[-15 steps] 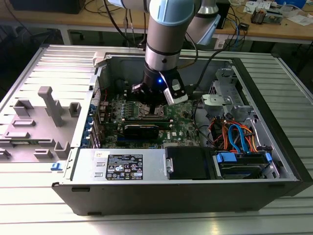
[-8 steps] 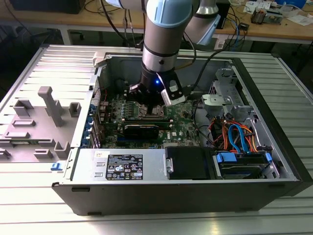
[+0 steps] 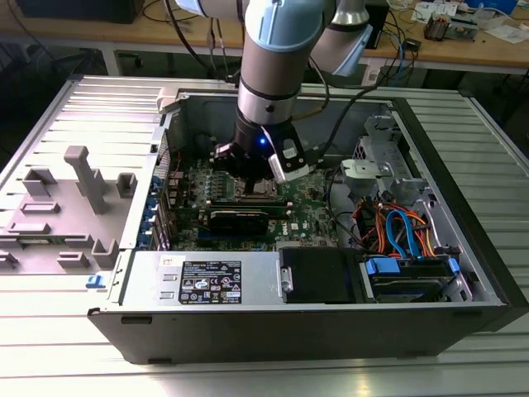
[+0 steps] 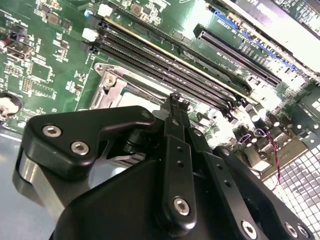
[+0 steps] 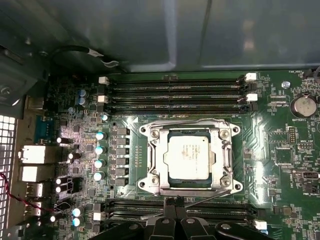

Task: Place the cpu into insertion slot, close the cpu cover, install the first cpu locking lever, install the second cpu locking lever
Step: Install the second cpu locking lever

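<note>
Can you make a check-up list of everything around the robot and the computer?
Surface: ribbed metal table carrying an open computer case.
Job's things: cpu lies flat in the insertion slot; cpu cover frames it, closed down.
Clutter: grey plastic fixtures on the exterior view's left.
Gripper: gripper hovers at the socket's edge, beside the memory slots; holds nothing visible.
Cables: orange and blue cables in the case, on the exterior view's right.
Surroundings: wooden workbench behind, with small items.

Ribbed metal table (image 3: 74, 364), open computer case (image 3: 314, 331) on it, grey side panel (image 3: 74, 190) just beside.
</note>
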You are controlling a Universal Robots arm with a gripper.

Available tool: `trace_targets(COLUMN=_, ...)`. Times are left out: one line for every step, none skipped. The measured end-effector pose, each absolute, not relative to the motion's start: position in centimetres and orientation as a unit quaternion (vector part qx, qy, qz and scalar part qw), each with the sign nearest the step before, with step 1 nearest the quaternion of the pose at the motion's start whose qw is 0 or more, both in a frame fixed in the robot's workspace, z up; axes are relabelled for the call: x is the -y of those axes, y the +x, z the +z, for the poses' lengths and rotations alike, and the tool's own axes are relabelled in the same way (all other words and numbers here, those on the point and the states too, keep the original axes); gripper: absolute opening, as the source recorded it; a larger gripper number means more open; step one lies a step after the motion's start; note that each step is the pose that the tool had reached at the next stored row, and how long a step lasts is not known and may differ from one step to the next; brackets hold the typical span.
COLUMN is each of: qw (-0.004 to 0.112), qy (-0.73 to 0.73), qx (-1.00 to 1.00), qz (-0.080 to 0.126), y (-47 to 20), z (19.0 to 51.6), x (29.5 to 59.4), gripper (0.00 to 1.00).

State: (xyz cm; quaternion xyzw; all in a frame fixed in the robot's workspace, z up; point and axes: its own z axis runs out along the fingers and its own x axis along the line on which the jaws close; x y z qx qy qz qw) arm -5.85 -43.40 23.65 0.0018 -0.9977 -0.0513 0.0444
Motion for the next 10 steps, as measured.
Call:
trace_targets(qw=0.045, qy=0.002, qx=0.998, qz=-0.051, y=-6.0, z=23.5, x=43.4, gripper=0.11)
trace_targets(qw=0.045, qy=0.002, qx=0.998, qz=-0.051, y=-6.0, z=23.5, x=43.4, gripper=0.11)
trace_targets(qw=0.045, qy=0.002, qx=0.998, qz=-0.051, y=-6.2, z=23.3, x=43.4, gripper=0.11)
trace_targets(qw=0.045, qy=0.003, qx=0.998, qz=-0.051, y=-6.3, z=22.9, x=43.4, gripper=0.11)
trace_targets(qw=0.045, qy=0.003, qx=0.998, qz=-0.052, y=-6.3, z=22.8, x=43.4, gripper=0.11)
trace_targets(qw=0.045, qy=0.004, qx=0.998, qz=-0.053, y=-6.4, z=22.7, x=43.4, gripper=0.11)
trace_targets(qw=0.045, qy=0.005, qx=0.998, qz=-0.054, y=-6.5, z=22.6, x=43.4, gripper=0.11)
trace_targets(qw=0.045, qy=0.006, qx=0.997, qz=-0.056, y=-6.7, z=22.5, x=43.4, gripper=0.11)
trace_targets(qw=0.045, qy=0.007, qx=0.997, qz=-0.057, y=-6.9, z=22.4, x=43.4, gripper=0.11)
trace_targets(qw=0.045, qy=0.008, qx=0.997, qz=-0.058, y=-7.0, z=22.3, x=43.4, gripper=0.11)
